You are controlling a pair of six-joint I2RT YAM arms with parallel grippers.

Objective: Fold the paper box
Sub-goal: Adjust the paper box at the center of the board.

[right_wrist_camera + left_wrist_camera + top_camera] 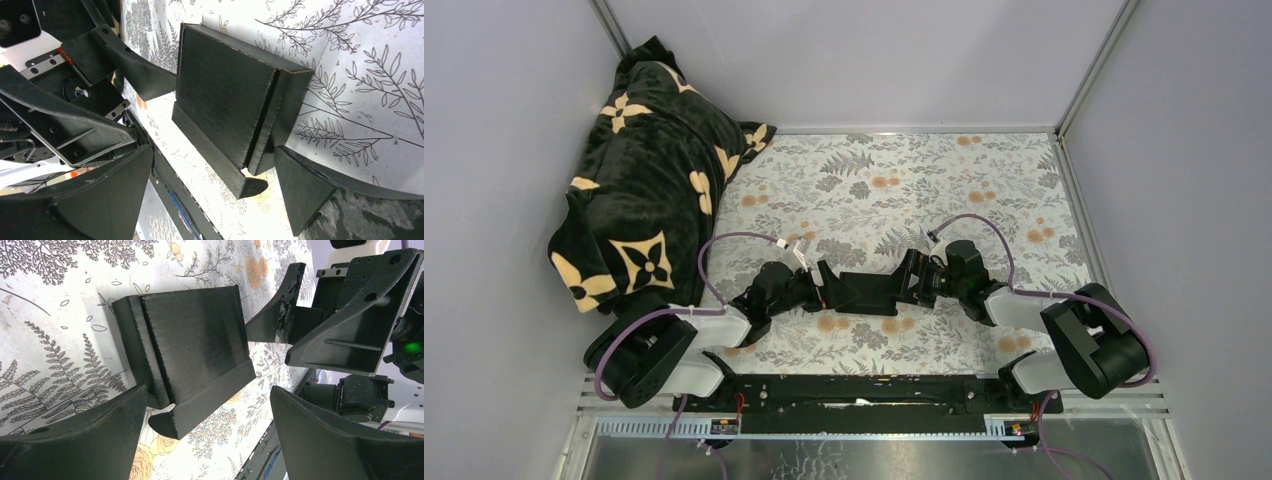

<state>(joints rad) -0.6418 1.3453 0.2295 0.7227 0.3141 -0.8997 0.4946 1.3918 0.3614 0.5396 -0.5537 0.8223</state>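
Note:
The paper box [864, 293] is matte black card, partly folded, and lies on the floral cloth between my two grippers. In the left wrist view the box [195, 350] shows a flat panel with a folded side wall and a rounded tab. My left gripper [826, 290] is open at its left end; its left finger [75, 440] is close to the folded wall. My right gripper [906, 280] is open at the right end. In the right wrist view the box [225, 105] lies between the open fingers, and one finger [310, 195] is next to its folded edge.
A black plush blanket with cream flowers [649, 180] is heaped at the back left. Grey walls close in the cloth-covered table [944, 180] on three sides. A black rail [864, 390] runs along the near edge between the arm bases.

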